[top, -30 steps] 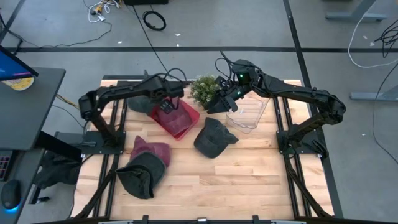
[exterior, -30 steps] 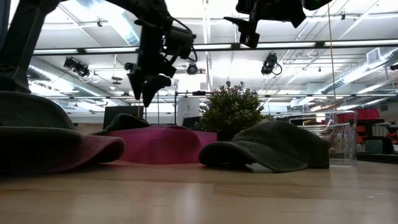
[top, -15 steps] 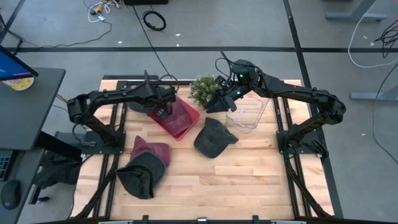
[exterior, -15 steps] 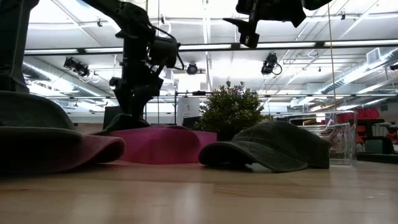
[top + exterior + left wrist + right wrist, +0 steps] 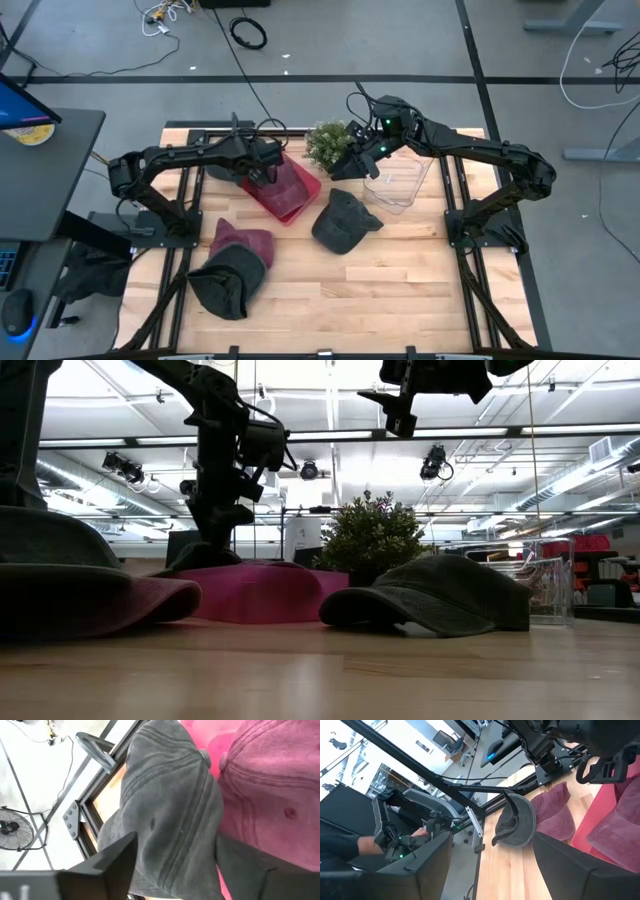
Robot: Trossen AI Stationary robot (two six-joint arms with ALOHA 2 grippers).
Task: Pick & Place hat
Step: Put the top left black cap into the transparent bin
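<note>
A grey hat lies at the table's far left, its crown up, next to a pink hat. My left gripper is down over the grey hat's crown, open, one finger on each side of it. It also shows in the low view. A dark grey cap rests near the middle of the table. A maroon hat and a dark hat lie at the near left. My right gripper hangs open, high above the table beside the plant. My left gripper comes at the grey hat's crown from above, slanting down, with its fingers astride it. Whether the fingers touch the cloth I cannot tell. The hat lies flat on the table.
A small potted plant stands at the far middle, and a clear plastic box to its right. The pink hat lies close against the grey one. A person's hand shows beyond the table's near side.
My left gripper has come down from above the pink hat and gone a little toward the table's far left, ending over the grey hat's crown. The hats have not moved.
</note>
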